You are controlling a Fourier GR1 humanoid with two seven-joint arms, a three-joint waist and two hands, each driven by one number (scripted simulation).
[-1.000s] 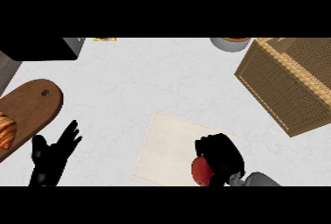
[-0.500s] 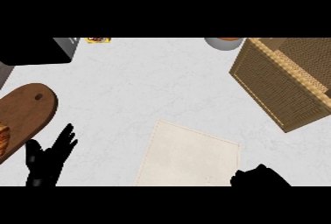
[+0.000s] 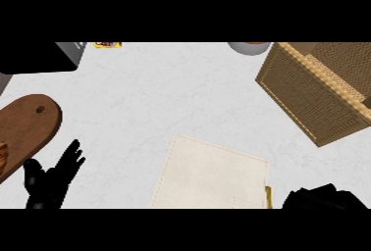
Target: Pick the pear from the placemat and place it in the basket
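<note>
The right hand (image 3: 322, 197) (grasp state unreadable, pear unseen) sits at the placemat's (image 3: 210, 174) corner, the basket (image 3: 319, 88) well beyond.

The counter (image 3: 181, 93) looked like pale, matt stone with faint marbling. The placemat (image 3: 210, 174) appeared to be cream cloth, stitched along its edges. The basket (image 3: 319, 90) was tan woven wicker, coarse-textured. The cutting board (image 3: 29, 122) was smooth brown wood. Both hands (image 3: 47, 184) (image 3: 322, 198) were matt black.

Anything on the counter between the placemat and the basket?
No: in the head view, only bare white counter separates the placemat from the basket.
</note>
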